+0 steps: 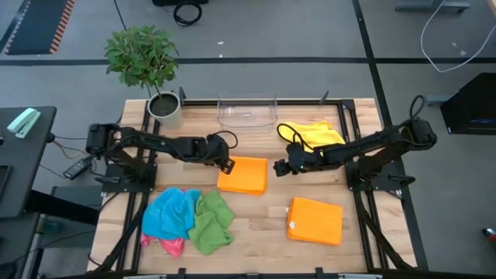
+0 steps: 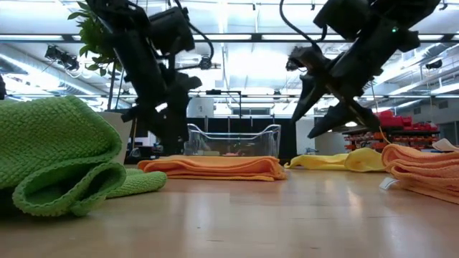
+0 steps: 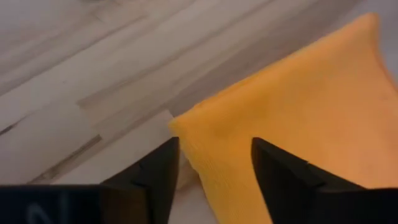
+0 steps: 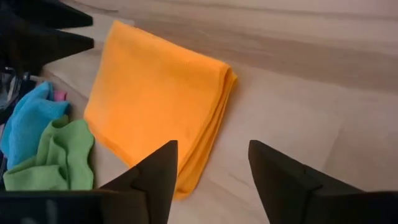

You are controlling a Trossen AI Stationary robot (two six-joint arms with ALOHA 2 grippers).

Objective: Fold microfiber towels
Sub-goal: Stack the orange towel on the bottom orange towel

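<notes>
My left gripper [image 1: 227, 165] hangs just beside the left edge of the folded orange towel [image 1: 243, 175], which lies near the middle of the wooden table [image 1: 256, 232]. Its fingers stand apart and hold nothing; one corner of the towel lies between and below them in my left wrist view. My right gripper [image 1: 280, 167] hovers just off the right edge of the same towel, also spread and empty, with the towel apart from the fingers. I judge that I placed one gripper at each side because a soft cloth must be laid down evenly from two ends so the layers stay flat.

A second folded orange towel [image 1: 315, 221] rests near the front right corner, apart from the first. A yellow towel [image 1: 316, 135] lies crumpled toward the back right, under my right arm. The blue towel [image 1: 171, 213], green towel [image 1: 211, 222] and pink towel [image 1: 173, 246] are heaped together at the front left, not yet folded.
</notes>
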